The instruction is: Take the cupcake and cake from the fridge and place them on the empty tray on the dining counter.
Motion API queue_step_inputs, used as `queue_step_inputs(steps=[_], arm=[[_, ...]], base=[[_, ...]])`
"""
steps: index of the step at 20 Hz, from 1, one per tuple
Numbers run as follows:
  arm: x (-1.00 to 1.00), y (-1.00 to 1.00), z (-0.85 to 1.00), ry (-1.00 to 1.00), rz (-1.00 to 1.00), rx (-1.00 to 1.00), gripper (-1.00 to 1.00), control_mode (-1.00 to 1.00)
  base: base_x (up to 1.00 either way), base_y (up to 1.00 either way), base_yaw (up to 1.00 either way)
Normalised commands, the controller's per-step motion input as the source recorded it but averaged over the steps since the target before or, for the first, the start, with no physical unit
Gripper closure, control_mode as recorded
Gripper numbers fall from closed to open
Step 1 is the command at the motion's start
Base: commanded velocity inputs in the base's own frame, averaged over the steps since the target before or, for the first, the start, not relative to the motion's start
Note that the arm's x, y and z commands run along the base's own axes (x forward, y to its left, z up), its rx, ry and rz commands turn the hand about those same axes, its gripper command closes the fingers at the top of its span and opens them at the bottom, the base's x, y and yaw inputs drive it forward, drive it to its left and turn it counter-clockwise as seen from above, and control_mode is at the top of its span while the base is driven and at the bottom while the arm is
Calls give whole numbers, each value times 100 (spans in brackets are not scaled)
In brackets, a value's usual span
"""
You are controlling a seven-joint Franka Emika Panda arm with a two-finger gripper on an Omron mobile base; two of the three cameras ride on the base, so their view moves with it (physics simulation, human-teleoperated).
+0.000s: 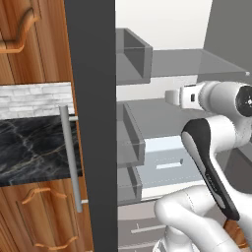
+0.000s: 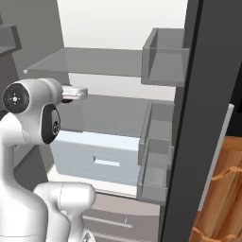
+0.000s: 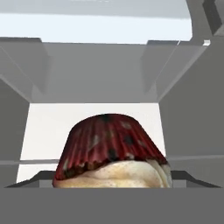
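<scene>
The claw [image 2: 82, 92] is reaching into the open fridge [image 1: 162, 69] at mid-shelf height; its pale tip is showing in the left base view just past the wrist, and in the right base view beside a dark red spot. Its jaws are closed on the cupcake. In the hand view, the cupcake [image 3: 111, 153] is sitting very close in front of the camera, wrapper toward the top and tan frosting toward the bottom of that rolled view.

Around it: a grey shelf [image 1: 197, 66] is spanning the fridge above the claw, and a second one [image 2: 108, 113] is lying just below it. A pale blue-grey drawer [image 2: 94, 158] is sitting under that lower shelf. Grey door bins [image 2: 163, 61] are lining the open door [image 2: 198, 118] on the right side; more bins [image 1: 130, 135] are hanging on the left door [image 1: 93, 113], whose bar handle [image 1: 71, 157] is facing outward. Beyond that door, a black marble counter [image 1: 29, 147] is running along wooden cabinets [image 1: 34, 44].
</scene>
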Motion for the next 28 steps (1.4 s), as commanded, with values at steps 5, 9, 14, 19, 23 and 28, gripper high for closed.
queue_step_inputs(steps=[5,9,14,19,23,28], arm=[[0,-1,-3,0,0,0,100,100],[0,0,0,0,0,0,100,100],[0,0,0,0,0,0,100,100],[0,0,0,0,0,0,100,100],[0,0,0,0,0,0,100,100],[0,0,0,0,0,0,100,100]], base=[[-11,-3,0],[-94,-18,0],[-97,-1,-12],[-67,0,-41],[-54,22,-48],[-26,60,-48]])
